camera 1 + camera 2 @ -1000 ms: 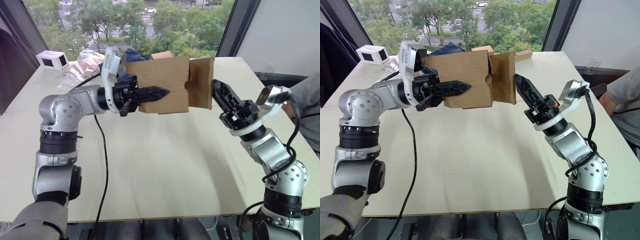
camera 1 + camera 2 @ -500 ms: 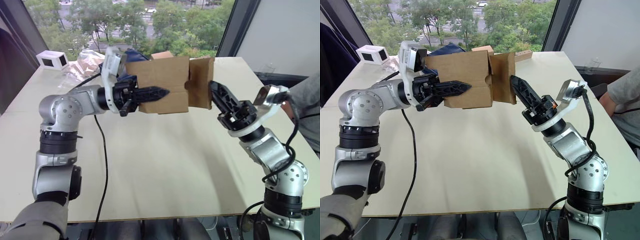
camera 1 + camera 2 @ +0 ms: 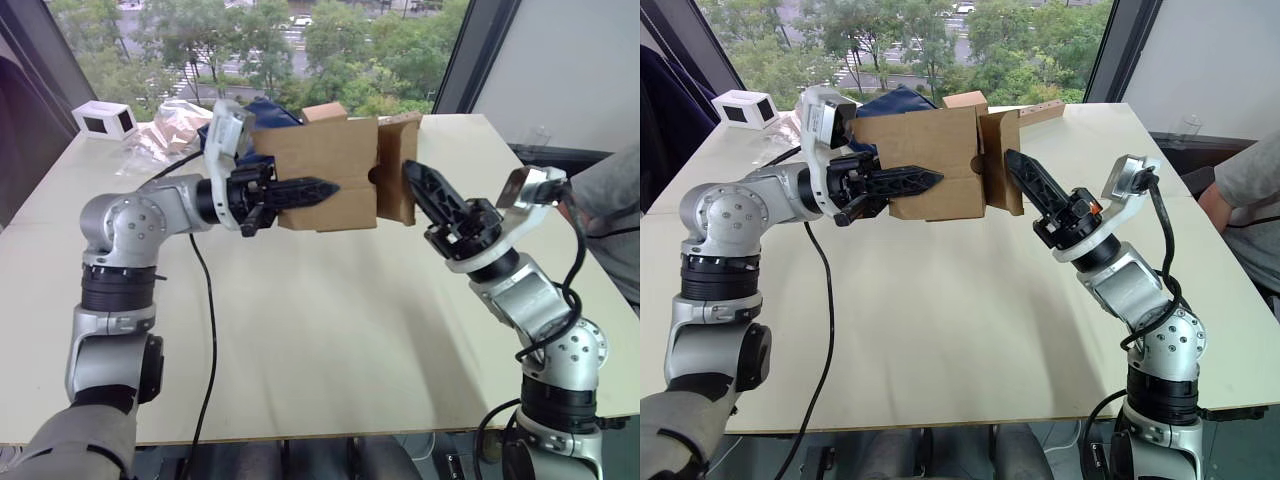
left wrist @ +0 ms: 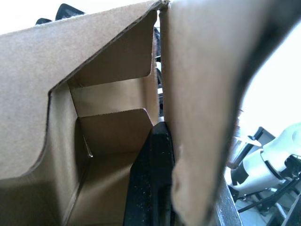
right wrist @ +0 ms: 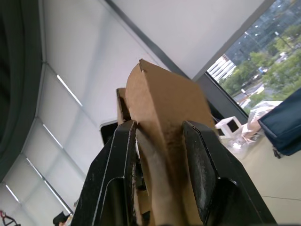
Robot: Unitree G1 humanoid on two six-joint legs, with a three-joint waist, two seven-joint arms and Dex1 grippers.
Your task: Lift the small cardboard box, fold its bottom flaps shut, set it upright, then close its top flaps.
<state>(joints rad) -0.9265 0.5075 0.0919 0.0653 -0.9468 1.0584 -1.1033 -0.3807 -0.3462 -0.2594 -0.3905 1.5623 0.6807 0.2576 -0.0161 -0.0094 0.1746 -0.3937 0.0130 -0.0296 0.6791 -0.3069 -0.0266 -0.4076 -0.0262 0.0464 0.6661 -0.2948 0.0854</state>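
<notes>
Box: my left gripper (image 3: 325,186) clamps one wall of the small cardboard box (image 3: 325,172), aloft above the tabletop's far edge.
Change: my right gripper (image 3: 1012,164), fingers parted, has advanced to straddle the bottom flaps (image 3: 397,166).
Meaning: folding begins.

small cardboard box (image 3: 325,170) hiding a brown cube behind, person's sleeve (image 3: 615,215) cut by frame edge

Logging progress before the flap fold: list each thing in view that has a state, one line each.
small cardboard box: held off the table, on its side.
bottom flap: sticking out, not yet folded shut.
left gripper: shut on the box wall.
right gripper: open, fingers either side of the flap.
</notes>
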